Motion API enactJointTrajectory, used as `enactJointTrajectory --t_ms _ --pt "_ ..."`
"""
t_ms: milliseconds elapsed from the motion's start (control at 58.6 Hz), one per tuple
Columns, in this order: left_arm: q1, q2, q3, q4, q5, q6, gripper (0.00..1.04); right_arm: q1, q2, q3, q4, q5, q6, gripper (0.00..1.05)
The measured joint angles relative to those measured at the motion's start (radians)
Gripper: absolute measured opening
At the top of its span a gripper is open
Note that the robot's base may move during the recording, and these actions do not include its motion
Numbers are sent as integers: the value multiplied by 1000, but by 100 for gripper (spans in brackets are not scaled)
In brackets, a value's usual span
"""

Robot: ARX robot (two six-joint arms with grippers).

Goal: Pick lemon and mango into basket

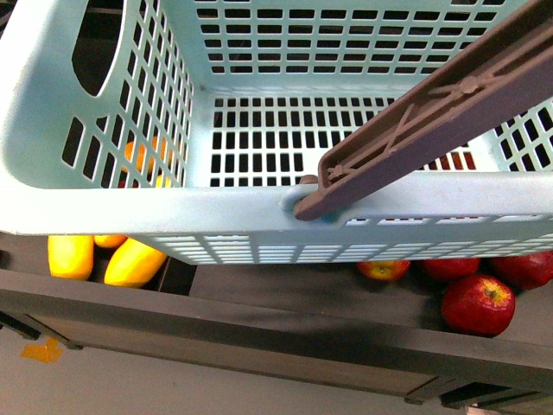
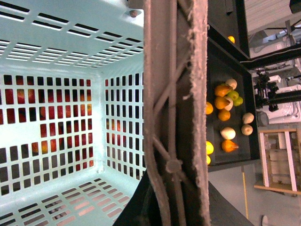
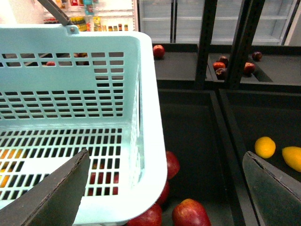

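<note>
Lemon [image 3: 265,147] lay short, smooth and orange-yellow in a dark bin [image 3: 263,117], the longer mango [image 3: 292,158] near it; neither was yet in the basket [image 3: 149,94], whose teal slotted floor held nothing; the step in hand looked like the first reach; the right gripper [image 3: 165,153], jaws wide apart and empty, would need to cross the divider [image 3: 225,141] and come down over the lemon; the left gripper's jaws hid behind the brown handle [image 2: 174,94], so their state could not be told.
</note>
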Motion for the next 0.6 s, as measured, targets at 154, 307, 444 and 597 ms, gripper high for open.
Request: enactJointTrajectory --t_ms 154,307,444,597 --pt "9 0 0 2 -25 -2 6 0 0 0 0 0 0 96" --pt "11 0 0 2 -32 2 6 0 0 0 0 0 0 96" --pt "10 0 0 3 -16 0 6 14 33 25 -72 72 40 96" --pt "9 0 0 5 -16 -3 6 -229 423 168 -269 146 300 96"
